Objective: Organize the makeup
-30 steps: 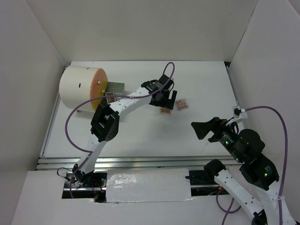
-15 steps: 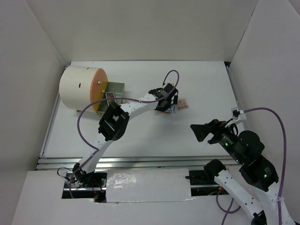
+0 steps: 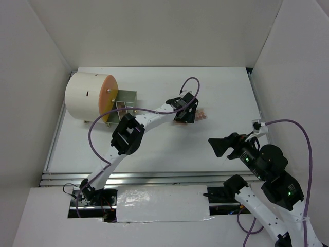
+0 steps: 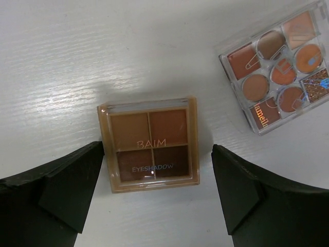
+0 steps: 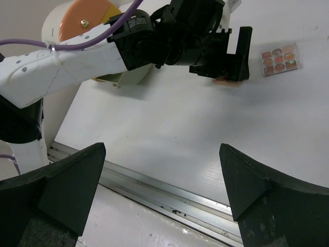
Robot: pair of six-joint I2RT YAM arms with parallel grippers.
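In the left wrist view a small square peach eyeshadow palette (image 4: 149,144) lies flat on the white table. My left gripper (image 4: 154,190) is open just above it, one finger on each side, touching nothing. A clear palette of round orange-brown pans (image 4: 280,64) lies to its upper right, apart from it. From above, the left gripper (image 3: 184,117) covers the square palette and the clear palette (image 3: 201,114) shows just beside it. My right gripper (image 3: 218,145) hangs open and empty over the table's near right. Its view shows the left gripper (image 5: 229,56), the square palette (image 5: 226,81) and the clear palette (image 5: 279,58).
A large white cylinder (image 3: 85,98) with an orange front (image 3: 108,96) lies at the back left. A small open drawer (image 3: 126,98) sticks out beside it. A metal rail (image 3: 154,177) runs along the table's near edge, and white walls close in the sides and back.
My left gripper has swung a little right and come down over the square palette, hiding it from above. The right arm has barely moved.
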